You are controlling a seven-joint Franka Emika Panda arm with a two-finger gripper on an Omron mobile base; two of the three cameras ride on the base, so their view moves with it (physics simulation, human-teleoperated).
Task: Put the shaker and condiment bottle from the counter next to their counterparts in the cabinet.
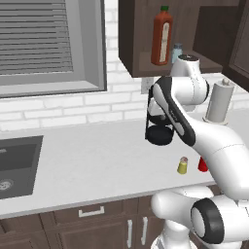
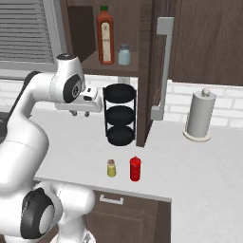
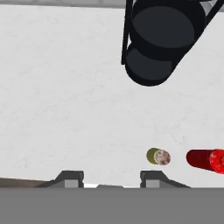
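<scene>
The small yellow-green shaker point(image 2: 111, 168) point(image 1: 183, 165) point(image 3: 158, 156) stands on the white counter near its front edge. The red condiment bottle point(image 2: 135, 168) point(image 3: 205, 159) is right beside it, partly behind my arm in the left base view point(image 1: 202, 165). Up in the dark brown cabinet point(image 2: 118, 69) point(image 1: 129, 34) stand the counterparts: a tall orange-red bottle point(image 2: 105, 35) point(image 1: 162, 36) and a pale blue shaker point(image 2: 124, 54) point(image 1: 177, 52). My gripper point(image 2: 79, 113) point(image 3: 112, 179) hangs above the counter, left of and higher than the shaker, pointing down, open and holding nothing.
A black three-tier rack point(image 2: 119, 116) point(image 1: 159, 133) point(image 3: 159, 39) stands on the counter under the cabinet. The cabinet door point(image 2: 159, 71) hangs open beside it. A paper towel roll point(image 2: 199, 116) point(image 1: 219, 102) is to the right, a sink point(image 1: 17, 165) far left.
</scene>
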